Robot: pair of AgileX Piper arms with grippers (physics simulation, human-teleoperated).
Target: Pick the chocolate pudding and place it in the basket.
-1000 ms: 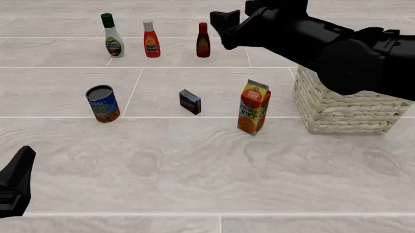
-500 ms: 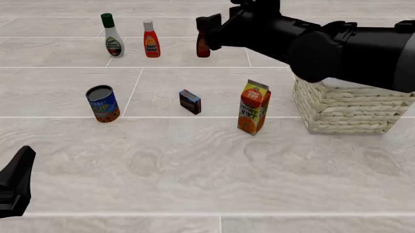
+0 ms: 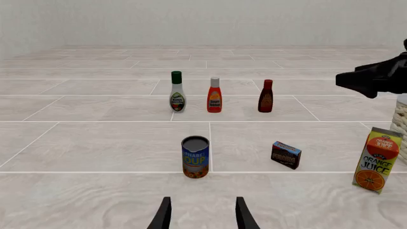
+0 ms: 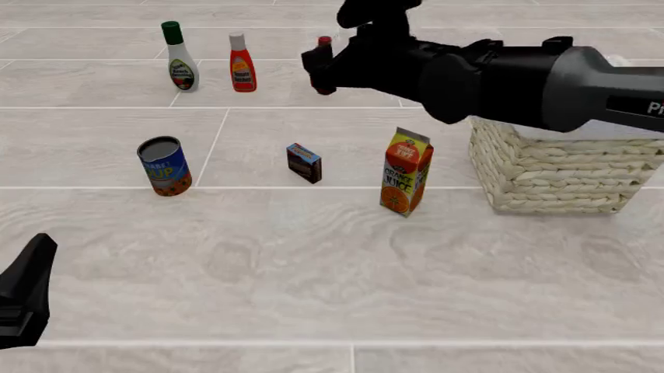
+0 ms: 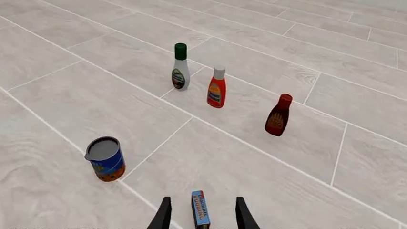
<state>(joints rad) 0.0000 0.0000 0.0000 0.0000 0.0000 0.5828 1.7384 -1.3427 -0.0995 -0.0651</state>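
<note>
While the right tool (image 4: 316, 64) hangs high at the upper middle of the front frame, the chocolate pudding (image 4: 304, 162) sits below it at mid-frame on the counter (image 4: 311, 264), well apart from it, so we judge the coming move to be mostly a descent. In the right wrist view the pudding (image 5: 201, 208) shows at the bottom centre, lying between the two spread fingertips (image 5: 164, 214), its long axis running along the line of the fingers; the right tool is open and empty. Our left tool (image 3: 202, 214) is also parted and holds nothing, parked at the lower left of the front frame, much farther from the carton, so the right arm is the nearer.

We see the pudding as a small flat carton, dark brown on its sides with a printed blue face, hard-edged and probably stiff enough to pinch across its thin dimension. To its right stand a tall orange juice carton (image 4: 405, 172) and then the basket (image 4: 560, 175), square, pale woven wicker, partly hidden by the arm. A soup can (image 4: 164, 165) stands at the left.
</note>
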